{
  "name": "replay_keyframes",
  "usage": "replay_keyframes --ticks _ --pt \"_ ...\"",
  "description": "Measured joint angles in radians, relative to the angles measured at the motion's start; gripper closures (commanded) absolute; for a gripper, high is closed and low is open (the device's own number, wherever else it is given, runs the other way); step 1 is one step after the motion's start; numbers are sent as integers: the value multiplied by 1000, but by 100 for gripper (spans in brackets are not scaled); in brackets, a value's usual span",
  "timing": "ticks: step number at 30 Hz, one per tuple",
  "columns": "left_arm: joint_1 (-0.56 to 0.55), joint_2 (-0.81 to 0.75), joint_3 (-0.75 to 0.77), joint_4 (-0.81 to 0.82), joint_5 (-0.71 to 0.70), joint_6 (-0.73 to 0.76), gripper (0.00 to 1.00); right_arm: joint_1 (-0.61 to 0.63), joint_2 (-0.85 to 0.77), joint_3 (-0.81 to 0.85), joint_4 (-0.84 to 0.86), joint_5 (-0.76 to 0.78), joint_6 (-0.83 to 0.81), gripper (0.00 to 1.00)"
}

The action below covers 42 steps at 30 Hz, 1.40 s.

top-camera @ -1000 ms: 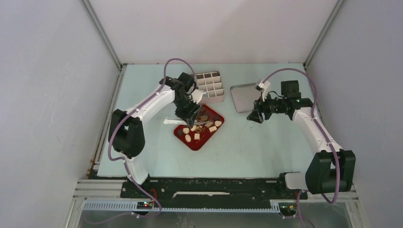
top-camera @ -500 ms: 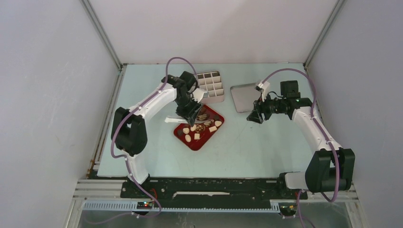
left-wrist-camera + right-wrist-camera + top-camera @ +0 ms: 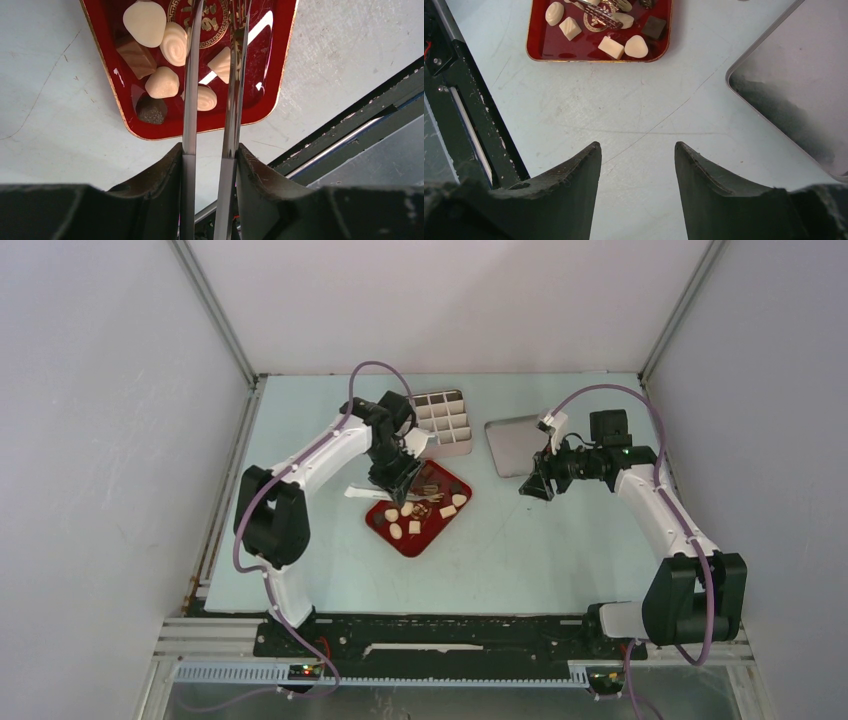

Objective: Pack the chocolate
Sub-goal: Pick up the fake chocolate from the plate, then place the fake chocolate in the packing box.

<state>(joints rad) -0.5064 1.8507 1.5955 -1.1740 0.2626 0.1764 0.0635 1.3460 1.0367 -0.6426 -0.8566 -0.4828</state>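
The left claw (image 3: 209,150) is clenched on a pair of long silver metal tongs (image 3: 191,90). Its dark fingers press the blades from outside, and the blades reach straight ahead of it over a glossy red rectangular tray with a gold rim (image 3: 165,129).

Most of the chocolate in view lies on that tray. Left of the blades are a smooth cream-white piece (image 3: 144,21), a swirled cream-white piece (image 3: 175,43), a brown block (image 3: 136,56), a cream-white dome (image 3: 162,82) and, nearest the claw, a dark brown piece (image 3: 151,110). A cream-white wedge (image 3: 220,62) sits between the blades (whether they pinch it I cannot tell). The blade tips hang over the tray's round gold emblem (image 3: 212,22).

From overhead, a beige box divided into square compartments (image 3: 443,422) stands just beside this claw, on its far right.

The right claw (image 3: 636,147) is released, with only pale blue-green tabletop (image 3: 624,100) between its fingers. A flat grey metal lid with rounded corners (image 3: 794,85) lies ahead to its right, and the red tray is well ahead to its left.
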Motion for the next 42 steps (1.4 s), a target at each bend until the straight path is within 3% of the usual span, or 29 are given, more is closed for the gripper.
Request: replay_keyframes --ticks 7,9,18,23,34,42 --pt "0 6 0 -4 20 14 95 0 0 0 -2 0 0 42" --pt "0 5 1 -8 28 27 100 0 0 0 -3 0 0 42" --pt "4 -27 8 -22 48 106 100 -1 3 0 -4 0 -3 43" --pt "36 -34 82 -43 61 113 94 -1 11 0 -7 0 -5 43" --pt "244 50 468 -58 83 39 79 -1 18 0 -9 0 -11 43" --pt "281 221 678 -32 80 5 79 -1 32 0 -11 1 -15 43"
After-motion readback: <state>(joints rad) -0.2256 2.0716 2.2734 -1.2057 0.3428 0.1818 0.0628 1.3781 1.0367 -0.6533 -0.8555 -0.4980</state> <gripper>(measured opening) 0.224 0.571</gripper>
